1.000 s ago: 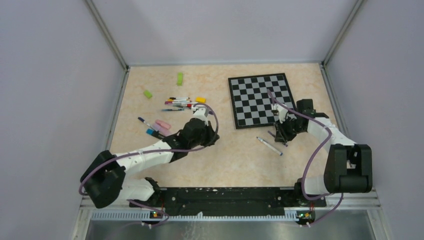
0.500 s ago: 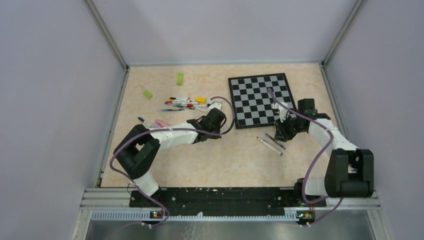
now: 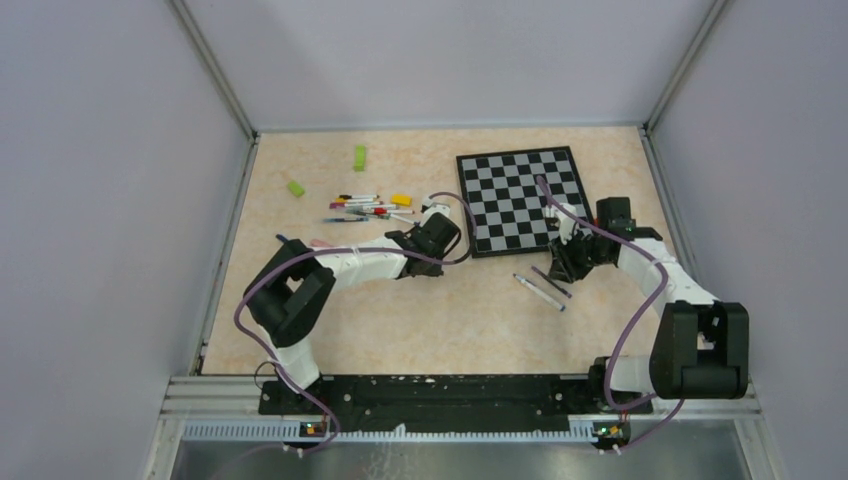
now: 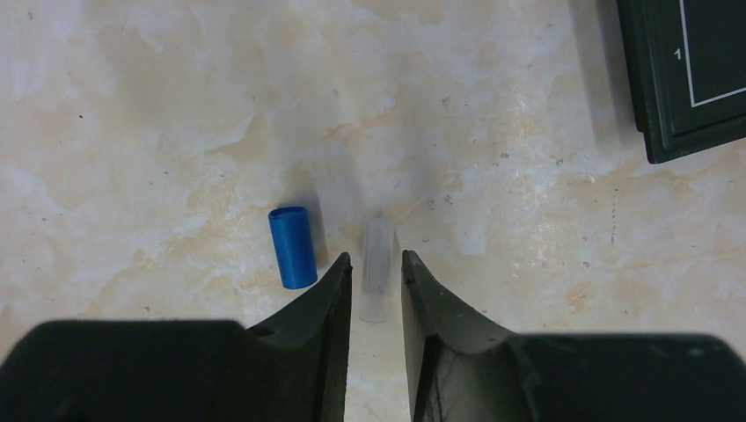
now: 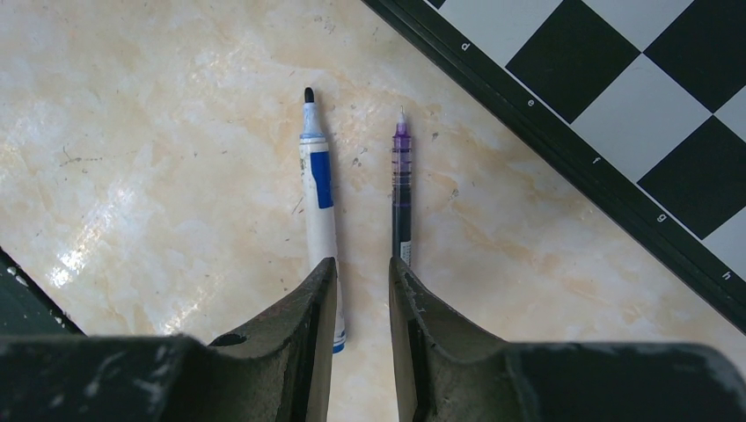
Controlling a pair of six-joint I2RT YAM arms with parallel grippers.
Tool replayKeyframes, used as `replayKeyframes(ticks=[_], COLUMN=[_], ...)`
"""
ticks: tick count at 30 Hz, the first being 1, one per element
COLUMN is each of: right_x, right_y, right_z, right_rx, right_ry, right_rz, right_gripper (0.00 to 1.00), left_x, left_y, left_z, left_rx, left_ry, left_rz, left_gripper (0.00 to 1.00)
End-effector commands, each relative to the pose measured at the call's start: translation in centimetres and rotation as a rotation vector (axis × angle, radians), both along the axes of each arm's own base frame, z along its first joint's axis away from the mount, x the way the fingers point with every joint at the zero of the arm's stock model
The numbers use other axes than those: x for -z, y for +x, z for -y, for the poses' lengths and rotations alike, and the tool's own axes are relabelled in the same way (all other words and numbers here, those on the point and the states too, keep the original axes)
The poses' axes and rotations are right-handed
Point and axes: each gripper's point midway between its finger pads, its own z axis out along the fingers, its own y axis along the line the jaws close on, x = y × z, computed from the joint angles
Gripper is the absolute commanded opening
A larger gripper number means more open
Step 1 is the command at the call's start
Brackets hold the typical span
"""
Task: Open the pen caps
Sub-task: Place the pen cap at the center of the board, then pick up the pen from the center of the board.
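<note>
Left gripper (image 4: 376, 257): jaws a narrow slit apart, clear cap (image 4: 376, 244) lying between the tips, no contact visible. Blue cap (image 4: 292, 247) just beside it at 9 o'clock. Chessboard (image 4: 695, 79) corner at 2 o'clock, with a stretch of table (image 4: 510, 149) between.

Right gripper (image 5: 362, 266): jaws narrowly parted, holding nothing. Uncapped blue-labelled pen (image 5: 318, 198) at 11 o'clock, purple pen (image 5: 401, 189) at 1, roughly parallel and not touching. Board edge runs diagonally at 2 o'clock, near the purple tip.
</note>
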Motion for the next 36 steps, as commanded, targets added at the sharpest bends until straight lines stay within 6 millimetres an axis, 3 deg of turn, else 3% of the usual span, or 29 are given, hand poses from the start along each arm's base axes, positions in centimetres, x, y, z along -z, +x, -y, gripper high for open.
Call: replayKeyframes(ticks=[1,9,13,16,21,27,31,36], right_x=[-2.5,-2.6,-2.7,-2.8,-3.1,-3.5,-3.7,-4.0], right_y=[1.4,1.3,1.4,1.4,1.4,1.3,1.3,1.2], right_z=[-0.4,-0.5,-0.5,-0.6,-0.7,-0.9,-1.0,-1.2], right_rx=[-0.011,-0.013,-0.014,-0.016,-0.018,-0.024,-0.027,-0.033], right_ry=[0.022,0.026,0.027,0.030,0.038,0.049,0.056,0.067], right_rz=[0.086,0.088,0.092,0.099,0.107,0.118,0.122,0.134], right_gripper=[0.27,0.27,0.27,0.27,0.28,0.29,0.29,0.29], left_x=[-2.9,-6.7,-9.7,-10.4,-10.9,-10.1,-9.1,-8.0], left_y=[1.0,0.8,0.5,-0.2,-0.9,-1.2,-0.6,0.6], left_z=[0.9,1.0,0.5,-0.5,-4.0,-9.6,-13.4,-16.8], left_rx=[0.008,0.028,0.048,0.069,0.028,-0.135,-0.282,-0.446], left_ry=[-0.035,-0.100,-0.164,-0.223,-0.344,-0.376,-0.403,-0.441], left_rz=[0.058,0.113,0.175,0.186,0.207,0.251,0.228,0.167], left_gripper=[0.32,0.37,0.47,0.54,0.61,0.78,0.82,0.84])
